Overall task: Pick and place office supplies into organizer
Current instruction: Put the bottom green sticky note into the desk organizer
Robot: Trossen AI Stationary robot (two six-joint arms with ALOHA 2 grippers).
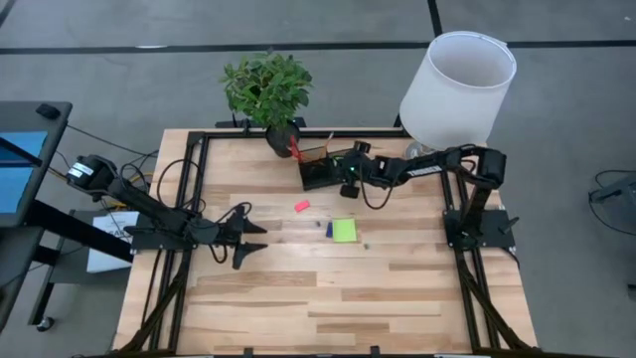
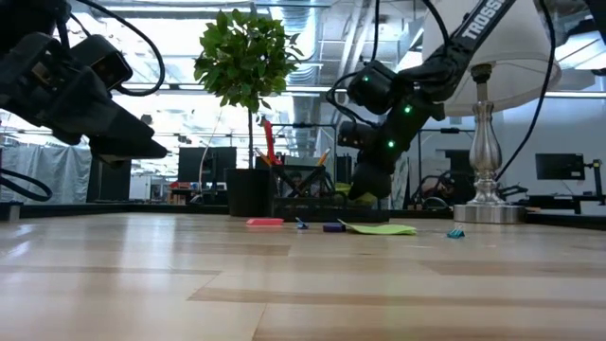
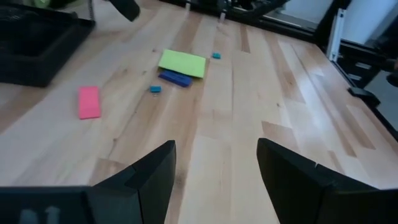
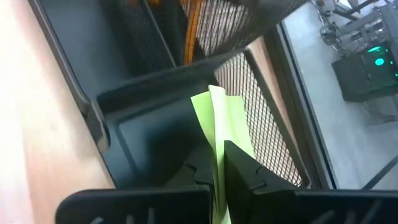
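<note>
Right end effector [image 4: 219,180] closed on a lime-green sticky-note pad [image 4: 217,121], fingers pinching the pad upright by its edge. Held over an open compartment of the dark organizer [image 1: 323,169], just above the compartment floor, beside the mesh wall [image 4: 261,118]. Whether the pad touches the floor of the compartment, cannot tell. Right arm reaching from the right side of the bench [image 1: 397,298] toward the far middle, where the organizer stands close to the black plant pot [image 1: 278,136]. Red-handled scissors [image 1: 293,147] and thin orange pencils [image 4: 189,31] standing in the taller section of the organizer.

Left end effector [image 1: 248,234] open, fingers [image 3: 149,180] wide apart, holding nothing. Hovering above the wood at the left part of the bench, well apart from the organizer, pointing toward the loose supplies.

Lying flat in the middle of the bench: second lime-green pad [image 1: 344,230], with a dark blue piece [image 3: 175,78] just beside it, a tiny light-blue piece [image 3: 155,89] near that, another tiny light-blue piece [image 3: 216,55] on the other side of the pad. Pink piece [image 1: 301,206] lying apart from these, between the pad and the organizer.

White lamp [image 1: 457,85] at the far right corner, green plant [image 1: 266,85] rising from the pot at the far edge.
</note>
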